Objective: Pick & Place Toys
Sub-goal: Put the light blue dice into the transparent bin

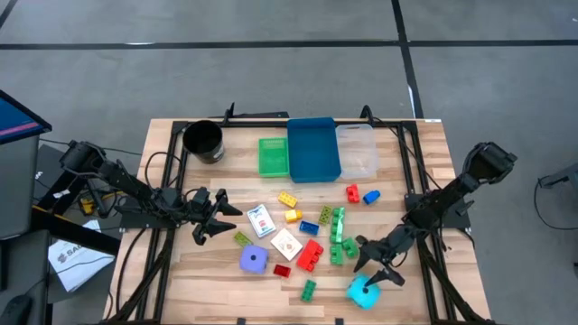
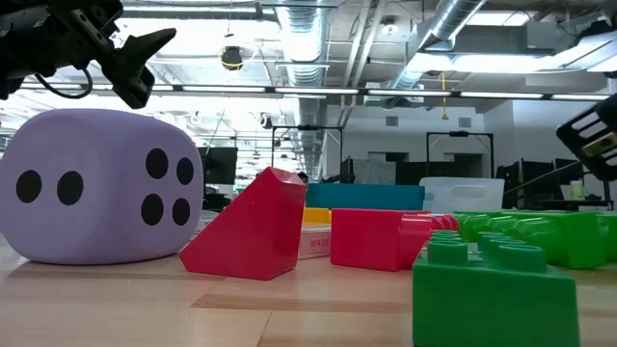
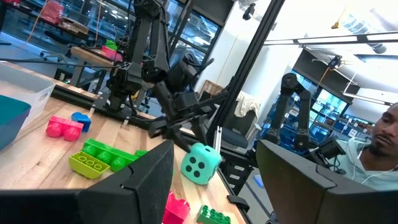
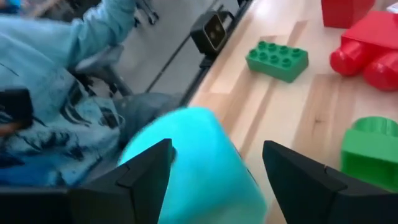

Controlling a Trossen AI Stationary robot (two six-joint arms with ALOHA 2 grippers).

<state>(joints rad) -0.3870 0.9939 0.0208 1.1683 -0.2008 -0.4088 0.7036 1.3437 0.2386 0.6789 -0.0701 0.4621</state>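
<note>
High view, from the left side across: the left hand (image 1: 212, 219) hangs over the counter (image 1: 181, 271) with its fingers spread and nothing between them. The purple die (image 1: 254, 260) lies just beside it, nearer the front edge, apart from the fingers; in the low view that die (image 2: 101, 185) sits flat on the wood with the dark fingers above it. A black cup (image 1: 204, 141) stands at the back, and next to it a green tray (image 1: 273, 156), a blue tray (image 1: 313, 149) and a clear tray (image 1: 358, 150) in a row. Two white card packs (image 1: 260, 221) lie in the middle, with yellow bricks (image 1: 288, 200) behind them, a red brick (image 1: 311, 255) to their right and a column of green bricks (image 1: 338, 226) further right. A small green brick (image 1: 309, 289) sits alone near the front edge. The right hand (image 1: 377, 267) reaches down over the cyan die (image 1: 364, 291), which rests near the front edge, right of centre. In the right wrist view the die (image 4: 199, 165) lies between the two open fingers (image 4: 146, 174), close to both; contact cannot be told, and the die sits on the wood. A person in a light blue patterned shirt (image 4: 56, 93) sits beyond the counter edge
</note>
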